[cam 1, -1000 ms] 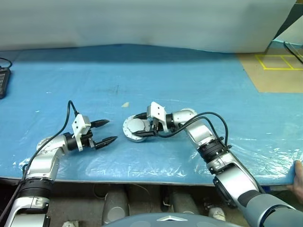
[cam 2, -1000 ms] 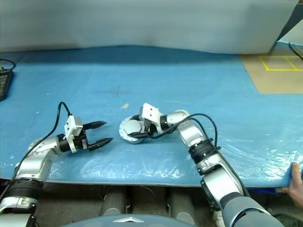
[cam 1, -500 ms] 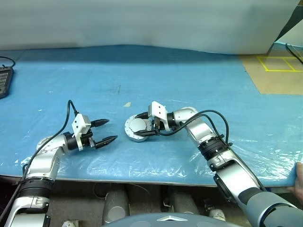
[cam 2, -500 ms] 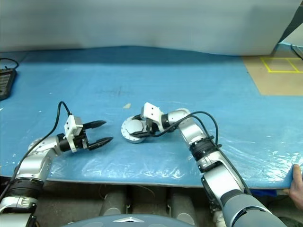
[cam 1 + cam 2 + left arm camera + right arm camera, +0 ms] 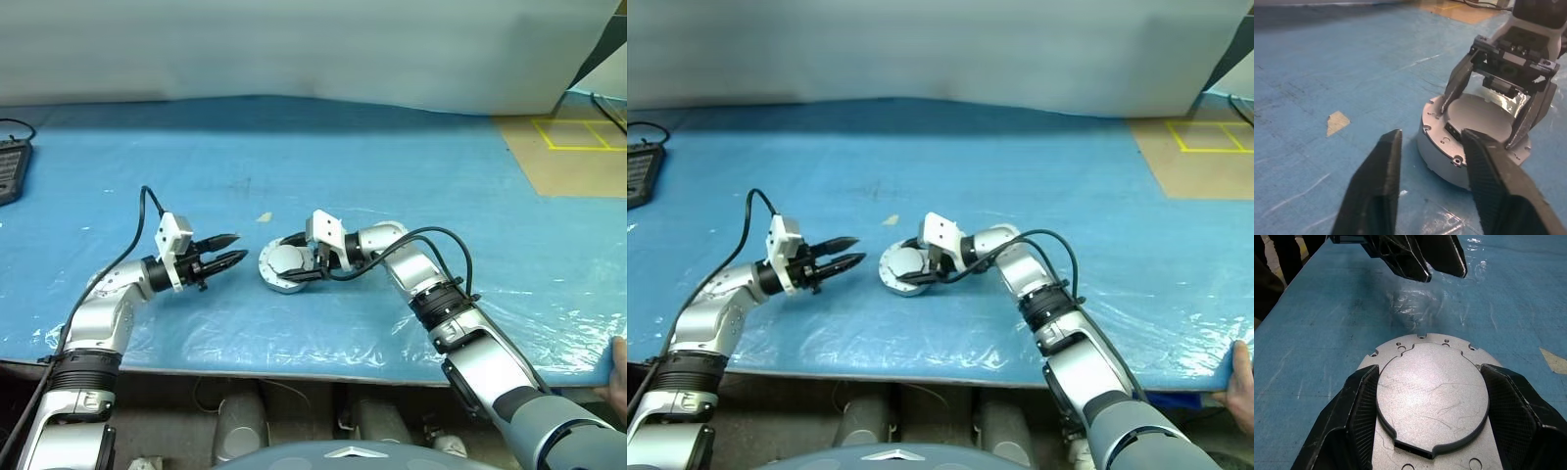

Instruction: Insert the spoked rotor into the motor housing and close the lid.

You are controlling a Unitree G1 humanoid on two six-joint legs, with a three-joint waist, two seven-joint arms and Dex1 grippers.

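The lid sits plain side up on the housing, mid-bench. The right gripper has its jaws around the lid. The left gripper hangs nearby, jaws part open, empty. Press the lid flat.

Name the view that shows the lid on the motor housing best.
The right wrist view: the lid lies plain silver face up on the motor housing, between the right gripper fingers. The left wrist view shows it side-on, partly behind those fingers. The eye views show a small pale disc.
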